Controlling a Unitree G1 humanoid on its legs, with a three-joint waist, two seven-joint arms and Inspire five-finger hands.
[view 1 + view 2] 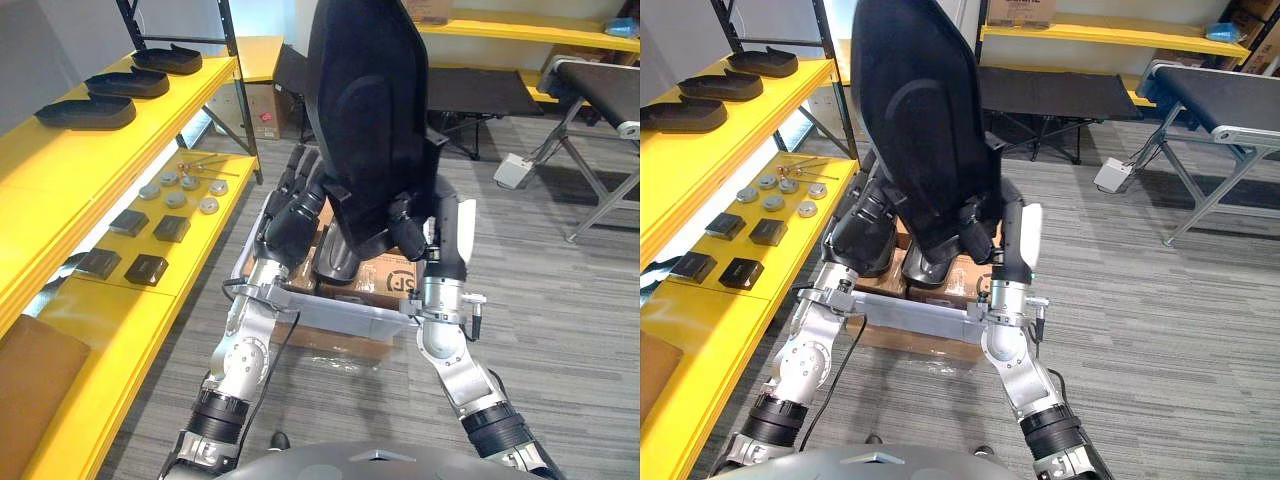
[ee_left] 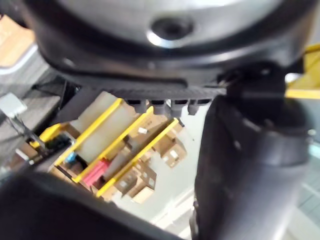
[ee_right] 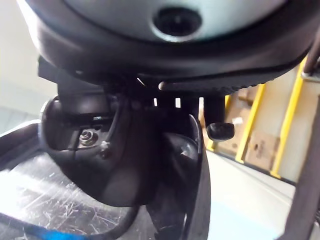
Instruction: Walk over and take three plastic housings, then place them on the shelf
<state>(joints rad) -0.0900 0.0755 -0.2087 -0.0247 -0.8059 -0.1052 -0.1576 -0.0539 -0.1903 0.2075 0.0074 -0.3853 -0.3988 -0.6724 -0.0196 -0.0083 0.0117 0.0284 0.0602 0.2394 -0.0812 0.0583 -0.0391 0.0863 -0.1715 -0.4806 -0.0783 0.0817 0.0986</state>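
The black plastic housing (image 1: 365, 120) stands nearly upright between the two hands, raised over a grey bin (image 1: 345, 312). Its long axis runs up and down, its top leaning a little toward the robot's left. Its broad face is turned to the head camera, and its narrower end points down at the bin. The left hand (image 1: 290, 218) is open beside the housing's left edge with its fingers (image 1: 300, 172) fairly straight but free of it. The right hand (image 1: 412, 238) is at the lower right edge and grips it. A dark rounded shape (image 1: 338, 265) just below may be the housing's foot or another piece in the bin. The bin sits on a cardboard box (image 1: 335, 348) on grey carpet (image 1: 560, 330). To the left a yellow shelf (image 1: 60, 170) carries three more black housings (image 1: 127, 82). Its lower level holds metal discs (image 1: 176, 190) and black square blocks (image 1: 150, 240). A black table (image 1: 480, 90) stands farther back
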